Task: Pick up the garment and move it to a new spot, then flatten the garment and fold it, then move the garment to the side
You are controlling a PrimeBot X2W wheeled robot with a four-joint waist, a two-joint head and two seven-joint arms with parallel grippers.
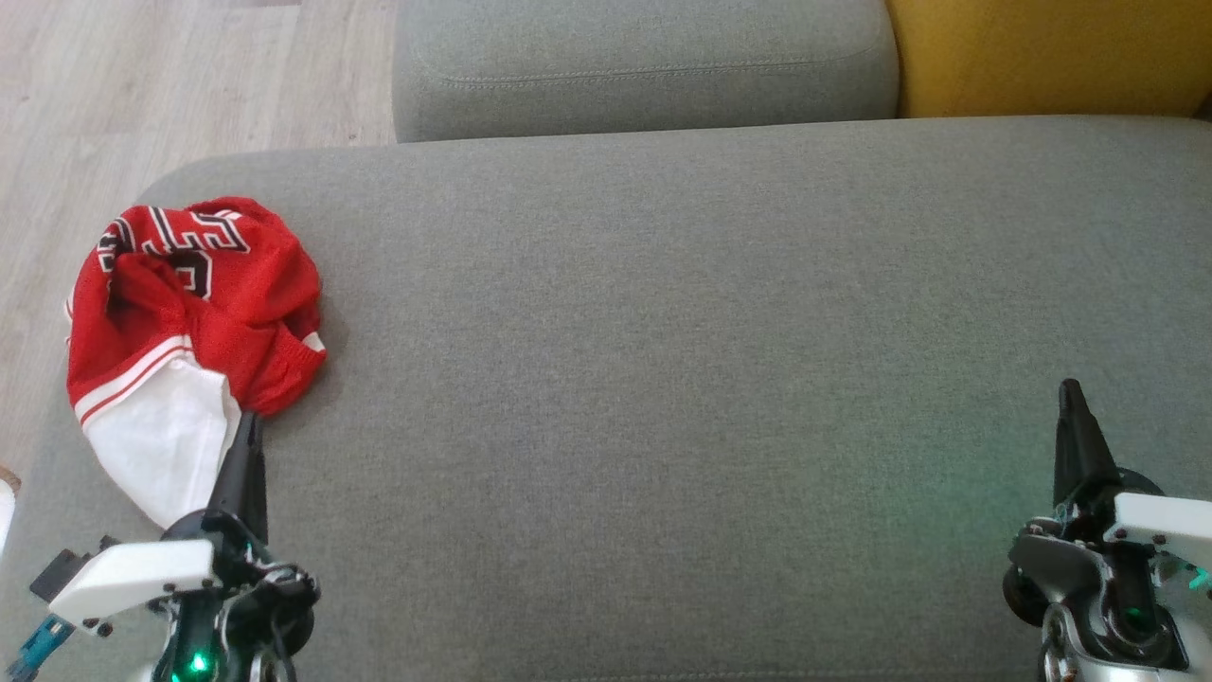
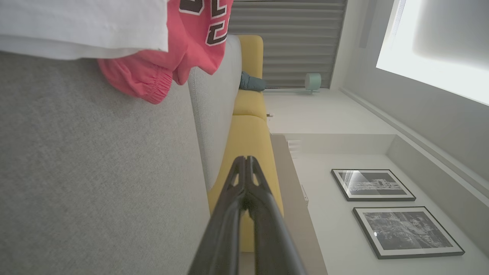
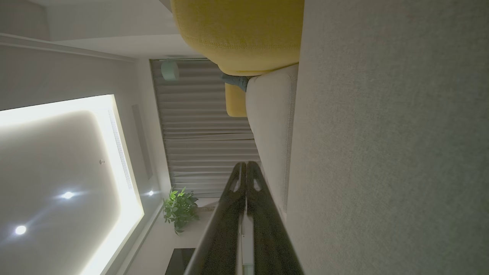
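Observation:
The garment (image 1: 189,313) is a crumpled red jersey with black-and-white lettering and a white part, bunched near the left end of the grey sofa seat (image 1: 663,379). In the left wrist view the garment (image 2: 175,49) lies at the top left. My left gripper (image 1: 248,421) is shut and empty, its tip right at the garment's near edge, beside the white part. The left fingers (image 2: 235,191) press together with nothing between them. My right gripper (image 1: 1070,390) is shut and empty at the lower right, far from the garment. Its fingers (image 3: 237,183) are closed together.
A grey back cushion (image 1: 644,66) and a yellow cushion (image 1: 1051,52) stand behind the seat. Wooden floor (image 1: 142,85) lies to the left, past the seat's rounded edge. Wide bare seat spreads between the two grippers.

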